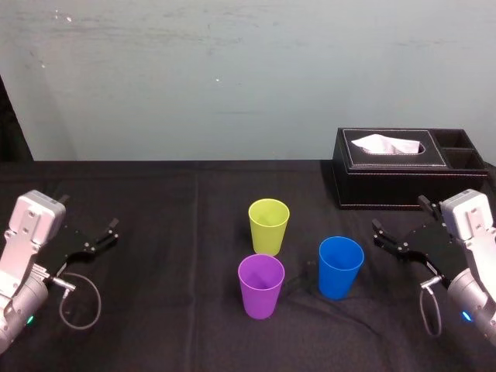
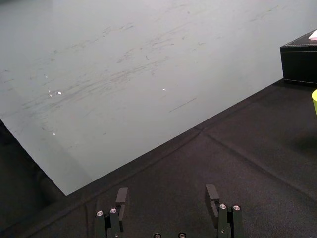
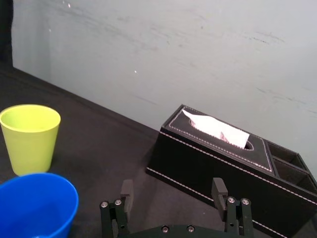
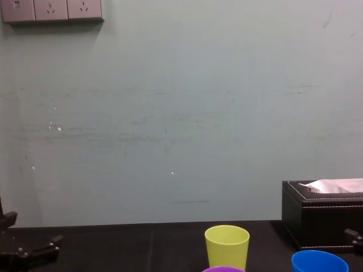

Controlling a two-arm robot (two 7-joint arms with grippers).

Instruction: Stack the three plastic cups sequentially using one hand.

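Three cups stand upright and apart on the black table: a yellow-green cup (image 1: 269,225) at the back, a purple cup (image 1: 261,285) just in front of it, and a blue cup (image 1: 341,266) to the right. My right gripper (image 1: 399,215) hovers open and empty to the right of the blue cup. In its wrist view the right gripper (image 3: 173,188) has spread fingers, with the blue cup (image 3: 34,206) and yellow-green cup (image 3: 29,139) off to one side. My left gripper (image 1: 87,212) rests open at the far left, well away from the cups.
A black tissue box (image 1: 407,167) with a white tissue stands at the back right, behind the right gripper. A pale wall (image 4: 181,113) rises behind the table. Black cloth stretches bare between the left arm and the cups.
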